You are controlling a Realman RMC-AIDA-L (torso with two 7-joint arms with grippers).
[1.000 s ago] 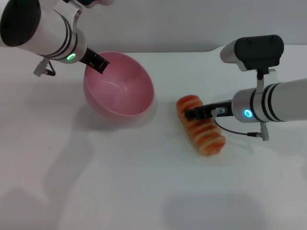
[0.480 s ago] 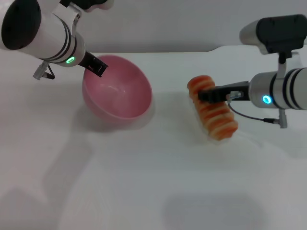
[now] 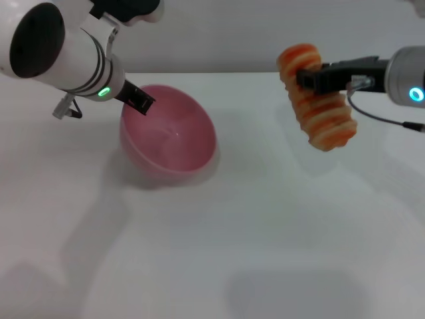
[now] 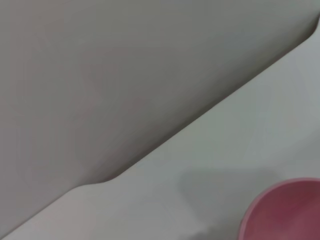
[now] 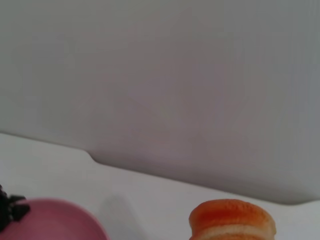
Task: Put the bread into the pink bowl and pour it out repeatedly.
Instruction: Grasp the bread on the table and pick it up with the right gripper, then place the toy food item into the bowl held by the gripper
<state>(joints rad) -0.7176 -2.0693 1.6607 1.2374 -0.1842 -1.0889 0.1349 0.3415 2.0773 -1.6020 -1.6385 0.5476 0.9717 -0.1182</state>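
Orange-striped bread (image 3: 317, 100), clamped in our right end effector (image 3: 307, 78), rises away from the pink bowl (image 3: 170, 136) our left end effector (image 3: 141, 103) grips by the rim.

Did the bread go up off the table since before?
Yes. The bread, clamped in the right gripper, has risen off the table and shifted toward the robot's right, away from the pink bowl.

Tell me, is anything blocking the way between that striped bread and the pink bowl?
Nothing visible: only bare table lies between the bread, held up by the right gripper, and the pink bowl. The left gripper grips the bowl's far-left rim.
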